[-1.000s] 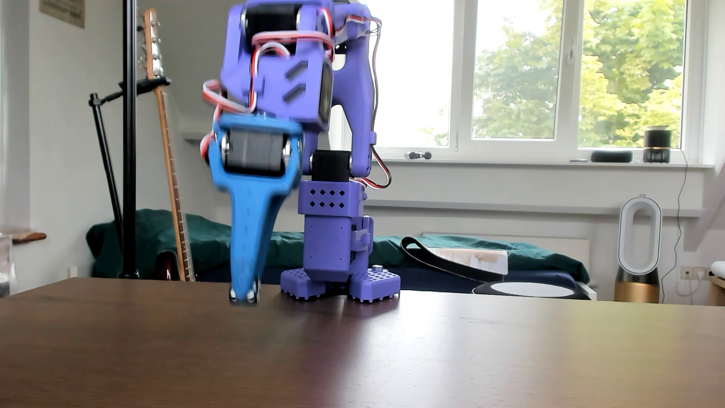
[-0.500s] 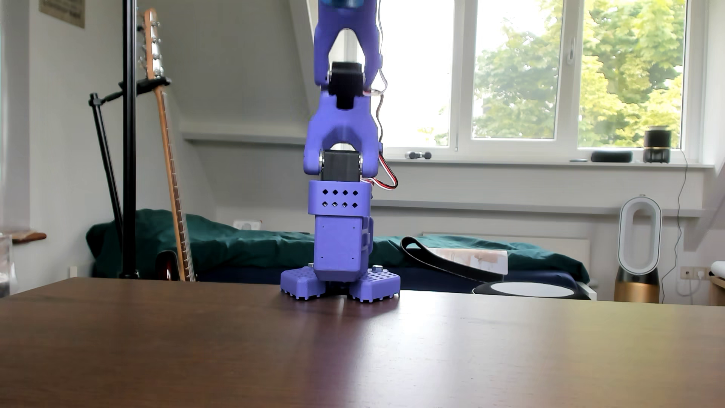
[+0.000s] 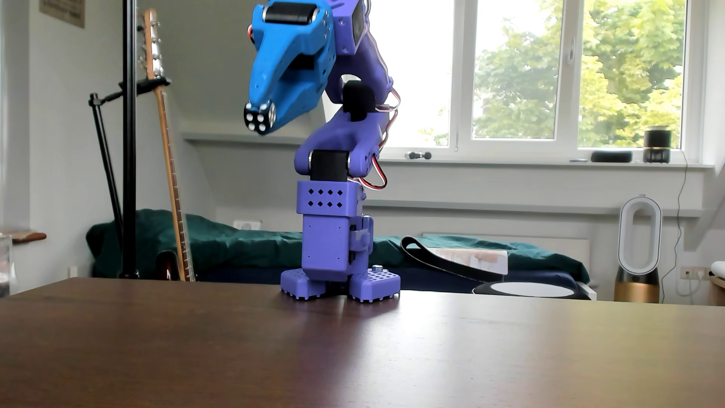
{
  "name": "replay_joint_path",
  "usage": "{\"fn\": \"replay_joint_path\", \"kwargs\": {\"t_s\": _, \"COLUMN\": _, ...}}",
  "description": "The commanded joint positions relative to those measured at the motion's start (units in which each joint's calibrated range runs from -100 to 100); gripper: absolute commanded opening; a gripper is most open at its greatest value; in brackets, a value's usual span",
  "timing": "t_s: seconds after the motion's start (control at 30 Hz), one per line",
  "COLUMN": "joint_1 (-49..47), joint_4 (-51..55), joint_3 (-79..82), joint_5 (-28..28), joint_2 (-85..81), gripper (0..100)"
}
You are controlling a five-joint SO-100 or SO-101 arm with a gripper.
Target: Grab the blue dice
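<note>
One blue dice (image 3: 259,117) clamped at gripper (image 3: 262,117) tip, high above the table (image 3: 353,353).
Jaws closed on it; far faces hidden. Glossy dark cube, rounded corners, white pips; matte printed plastic jaws.

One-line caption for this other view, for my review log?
Gripper holds the blue dice between its fingers, high above the brown table.

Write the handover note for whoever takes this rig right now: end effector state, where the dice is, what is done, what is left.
End effector: shut on the small dark navy dice with white pips, gripped at its tip.
Position: the dice is raised high above the dark brown wooden table, touching nothing else.
Done: the grab and the lift.
Left: nothing, judging by this view; just keep the grip.
</note>
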Motion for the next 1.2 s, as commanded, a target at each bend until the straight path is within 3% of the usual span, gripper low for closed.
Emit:
{"fn": "replay_joint_path", "kwargs": {"t_s": 0.0, "joint_1": 0.18, "joint_4": -8.24, "joint_3": 5.45, "joint_5": -0.07, "joint_2": -0.37, "gripper": 2}}
{"fn": "replay_joint_path", "kwargs": {"t_s": 0.27, "joint_1": 0.51, "joint_4": -9.61, "joint_3": 7.44, "joint_5": -0.02, "joint_2": -0.37, "gripper": 3}}
{"fn": "replay_joint_path", "kwargs": {"t_s": 0.5, "joint_1": 0.59, "joint_4": -9.52, "joint_3": 8.79, "joint_5": 1.25, "joint_2": -0.87, "gripper": 23}}
{"fn": "replay_joint_path", "kwargs": {"t_s": 1.17, "joint_1": 0.59, "joint_4": -9.61, "joint_3": 9.97, "joint_5": 1.61, "joint_2": -0.95, "gripper": 23}}
